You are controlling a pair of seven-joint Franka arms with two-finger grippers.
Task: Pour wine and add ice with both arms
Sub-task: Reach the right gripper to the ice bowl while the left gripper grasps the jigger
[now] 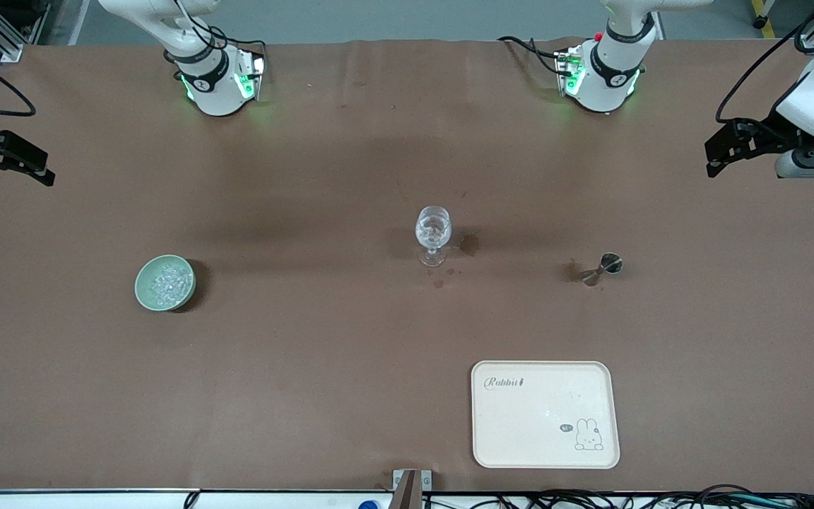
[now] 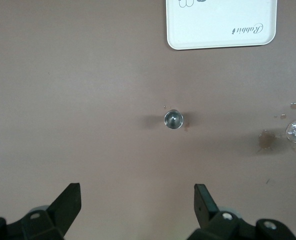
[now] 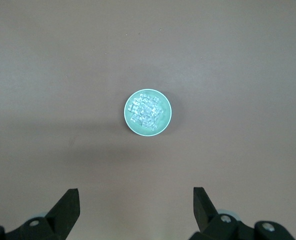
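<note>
1. Nearest the front camera lies a cream tray (image 1: pixel 545 413) with a rabbit drawing and the word "Rabbit", flat on the brown tabletop (image 1: pixel 322 367) toward the left arm's end.
2. Farther from that camera than the tray, a small metal jigger (image 1: pixel 603 267) stands on the tabletop with a dark wet stain just beside it.
3. Near the middle, a clear stemmed glass (image 1: pixel 433 233) stands upright, with brown spots on the tabletop around its foot.
4. Toward the right arm's end, a pale green bowl (image 1: pixel 164 283) holds the ice (image 1: pixel 170 281), a heap of small glassy lumps; it sits well apart from the glass.
5. In the front view the left gripper (image 1: pixel 721 152) hangs above the tabletop's edge at the left arm's end, holding nothing; that view does not make its finger gap plain.
6. Its own wrist view shows the left gripper's fingers (image 2: pixel 68 202) standing wide apart and empty, looking straight down on the jigger's round mouth, with a corner of the tray and the rim of the glass at the picture's borders.
7. The right gripper (image 1: pixel 22 166) hangs at the tabletop's edge at the right arm's end.
8. Its wrist view shows the fingers (image 3: pixel 67 206) spread wide with nothing between them, and the bowl of ice seen from directly above, each lump glinting, which the front view gives only coarsely.
</note>
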